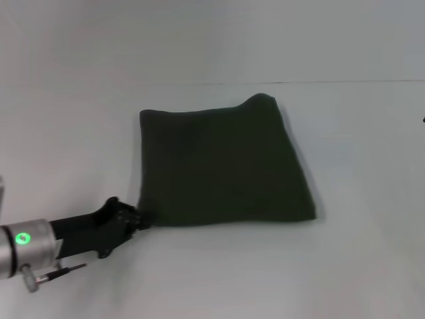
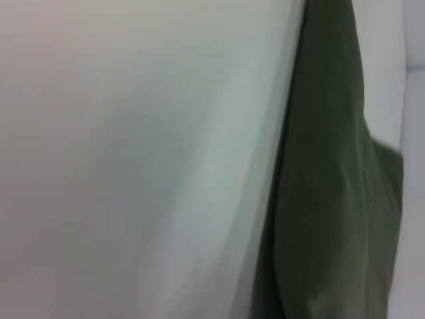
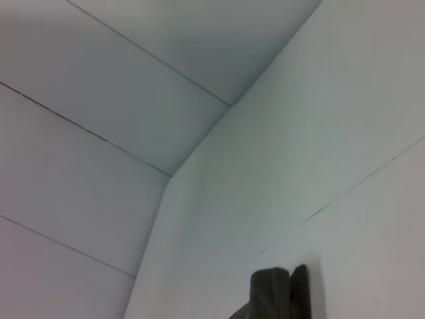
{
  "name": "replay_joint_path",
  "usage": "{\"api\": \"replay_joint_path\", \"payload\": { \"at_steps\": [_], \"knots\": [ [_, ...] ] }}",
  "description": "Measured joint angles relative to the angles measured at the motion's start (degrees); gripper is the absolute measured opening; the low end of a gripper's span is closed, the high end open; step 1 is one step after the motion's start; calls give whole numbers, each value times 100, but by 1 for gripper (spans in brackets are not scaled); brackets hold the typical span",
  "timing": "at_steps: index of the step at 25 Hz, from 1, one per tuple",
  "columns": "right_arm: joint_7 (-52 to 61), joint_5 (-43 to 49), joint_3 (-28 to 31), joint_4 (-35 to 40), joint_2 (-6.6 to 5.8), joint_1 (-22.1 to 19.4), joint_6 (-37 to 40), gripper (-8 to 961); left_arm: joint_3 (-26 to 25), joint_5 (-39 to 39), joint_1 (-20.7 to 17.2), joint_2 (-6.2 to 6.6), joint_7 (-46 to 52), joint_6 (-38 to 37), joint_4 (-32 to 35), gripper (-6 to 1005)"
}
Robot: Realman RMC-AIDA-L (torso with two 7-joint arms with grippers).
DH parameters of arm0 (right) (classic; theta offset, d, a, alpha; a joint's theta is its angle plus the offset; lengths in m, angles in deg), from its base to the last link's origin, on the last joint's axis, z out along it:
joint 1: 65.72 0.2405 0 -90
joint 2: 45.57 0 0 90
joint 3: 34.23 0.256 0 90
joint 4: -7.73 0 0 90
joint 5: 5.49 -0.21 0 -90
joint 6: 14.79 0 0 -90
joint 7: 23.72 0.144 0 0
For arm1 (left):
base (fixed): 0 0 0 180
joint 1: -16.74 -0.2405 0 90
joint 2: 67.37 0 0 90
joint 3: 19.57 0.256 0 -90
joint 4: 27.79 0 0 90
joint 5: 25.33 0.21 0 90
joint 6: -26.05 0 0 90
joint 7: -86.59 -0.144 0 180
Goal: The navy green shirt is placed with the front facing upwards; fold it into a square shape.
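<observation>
The navy green shirt (image 1: 222,166) lies on the white table, folded into a rough square with its plain dark side up; no lettering shows. My left gripper (image 1: 141,218) is low at the shirt's near left corner and touches or nearly touches the cloth edge. The left wrist view shows the shirt (image 2: 332,199) as a dark green fold beside bare table. A small dark part of the shirt (image 3: 272,292) shows at the edge of the right wrist view. My right gripper is out of view.
The white table (image 1: 345,266) stretches around the shirt on all sides. A pale wall (image 1: 212,40) rises behind it. The right wrist view shows white wall panels (image 3: 199,100) meeting in a corner.
</observation>
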State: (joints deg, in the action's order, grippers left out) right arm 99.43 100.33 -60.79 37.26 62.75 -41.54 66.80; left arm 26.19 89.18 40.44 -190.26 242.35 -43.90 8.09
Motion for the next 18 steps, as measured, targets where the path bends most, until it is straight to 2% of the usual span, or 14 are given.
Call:
{"api": "replay_joint_path", "payload": {
  "at_steps": [5, 9, 15, 18],
  "knots": [
    [0, 0, 3, 0, 18, -1, -13, 854, -490, 121, -351, 25, -27, -172, 259, 81],
    [-1, 0, 2, 0, 40, -1, -20, 855, -773, 147, -493, 34, -122, -337, 350, 104],
    [-1, 6, 1, 0, 51, 36, -21, 855, -934, 268, -495, 52, -326, -525, 357, 140],
    [-1, 17, 2, 0, 50, 42, -21, 854, -1047, 258, -421, 101, -468, -774, 286, 157]
  ]
}}
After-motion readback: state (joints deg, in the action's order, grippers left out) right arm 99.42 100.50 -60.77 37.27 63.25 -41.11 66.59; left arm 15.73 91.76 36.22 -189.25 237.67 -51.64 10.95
